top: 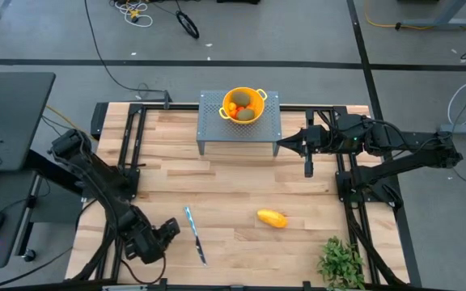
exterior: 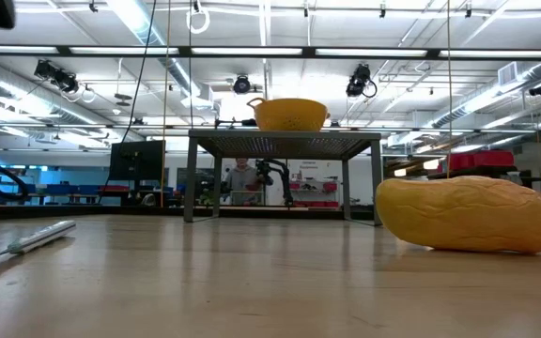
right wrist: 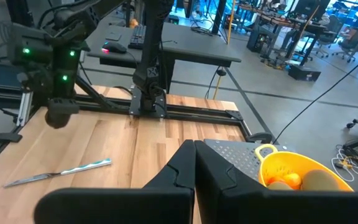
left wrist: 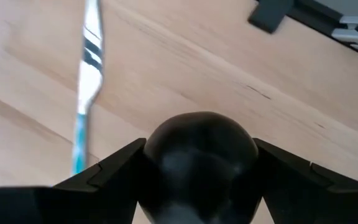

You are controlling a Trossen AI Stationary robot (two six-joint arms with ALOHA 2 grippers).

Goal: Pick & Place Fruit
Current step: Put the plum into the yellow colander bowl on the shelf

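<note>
My left pincer (top: pixel 167 230) is near the front left corner of the wooden surface (top: pixel 233 194), and it grasps the dark round fruit (left wrist: pixel 197 162): in the left wrist view the near-black ball sits between my two fingers (left wrist: pixel 114 165), which press on both its sides. The silver knife (top: pixel 195 234) lies just beside it on the boards, but I judge that I have already lifted the ball high enough to pass over the knife.

The yellow colander (top: pixel 243 105) stands on the grey perforated stand (top: pixel 209 121) at the far middle of the surface. It already holds olive-green ovals and small orange-red pieces. I think the good way is to carry the ball high enough to pass the rim, to stop above the middle, and only then to release, because a round fruit rolls easily.

My right pincer (top: pixel 284 146) waits clenched and empty, just beside the stand, so I must approach from my own side. The yellow-orange oblong fruit (top: pixel 272 218) is not yet picked.
</note>
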